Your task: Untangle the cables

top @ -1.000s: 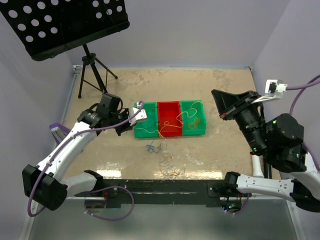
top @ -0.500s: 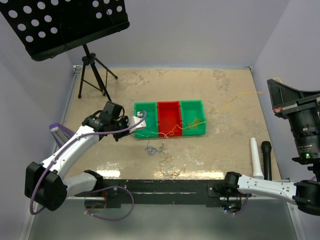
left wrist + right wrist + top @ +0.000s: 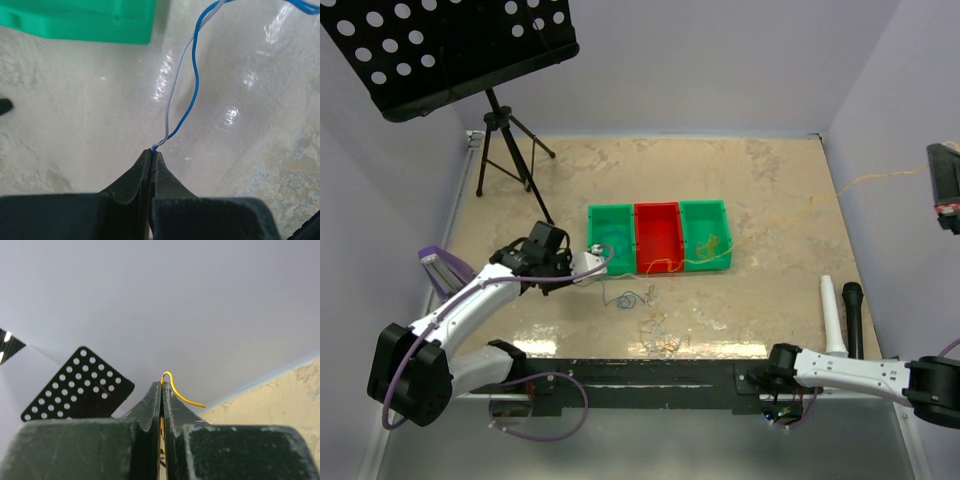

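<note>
My left gripper (image 3: pixel 588 266) (image 3: pixel 151 150) is shut on the ends of a blue cable (image 3: pixel 192 87) and a white cable (image 3: pixel 172 95), low over the table in front of the left green bin (image 3: pixel 610 235). The blue and white cables (image 3: pixel 625 296) trail right across the table. My right gripper (image 3: pixel 162 384) is shut on a yellow cable (image 3: pixel 181 395); in the top view only its dark body (image 3: pixel 944 187) shows, high at the right edge. The yellow cable (image 3: pixel 800 210) stretches from there down to the bins. A small tangle of cables (image 3: pixel 656 335) lies near the front.
A red bin (image 3: pixel 657 238) and a right green bin (image 3: pixel 705 235) stand mid-table. A music stand (image 3: pixel 450 45) on a tripod (image 3: pixel 510 150) is at the back left. A white and a black cylinder (image 3: pixel 842 312) lie at the right front.
My left gripper has drawn back toward the front left, pulling the blue and white cables out of the green bin. My right gripper has risen up and right, stretching the yellow cable.
</note>
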Motion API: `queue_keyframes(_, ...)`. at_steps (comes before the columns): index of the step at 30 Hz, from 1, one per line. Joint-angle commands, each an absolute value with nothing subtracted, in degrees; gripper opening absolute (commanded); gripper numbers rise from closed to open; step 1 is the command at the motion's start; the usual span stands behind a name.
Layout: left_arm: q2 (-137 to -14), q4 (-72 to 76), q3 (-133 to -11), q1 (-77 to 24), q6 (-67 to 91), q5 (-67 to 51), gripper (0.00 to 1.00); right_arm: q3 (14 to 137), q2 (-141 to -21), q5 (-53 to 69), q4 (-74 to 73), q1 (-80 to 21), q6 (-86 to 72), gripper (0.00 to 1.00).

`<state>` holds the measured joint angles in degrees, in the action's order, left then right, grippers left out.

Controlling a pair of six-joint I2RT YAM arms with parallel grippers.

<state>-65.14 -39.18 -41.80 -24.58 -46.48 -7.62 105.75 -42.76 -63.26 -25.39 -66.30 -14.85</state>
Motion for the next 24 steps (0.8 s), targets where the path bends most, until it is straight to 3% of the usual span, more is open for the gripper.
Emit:
queue_keyframes(1, -64.0, -35.6, -37.6, -24.8, -50.2, -1.9, 0.00, 110.6, -44.0, -69.2, -23.7, -66.4, -7.5, 0.00)
queue_keyframes(12, -64.3, -35.8, -37.4, -24.8, -50.4, -0.5, 0.00, 110.6, -45.3, -74.3, -18.6, -66.5, 0.5, 0.00)
queue_keyframes(17, -63.4, -30.2, -29.5, -19.3, -57.6, 5.2, 0.00, 114.4, -43.1, -78.3, -9.5, -66.5, 9.8, 0.00)
queue_keyframes(24, -65.5, -31.0, -30.3, -17.9, -57.0, 4.9, 0.00, 114.2, -43.5, -81.0, -2.6, -66.5, 19.3, 0.00)
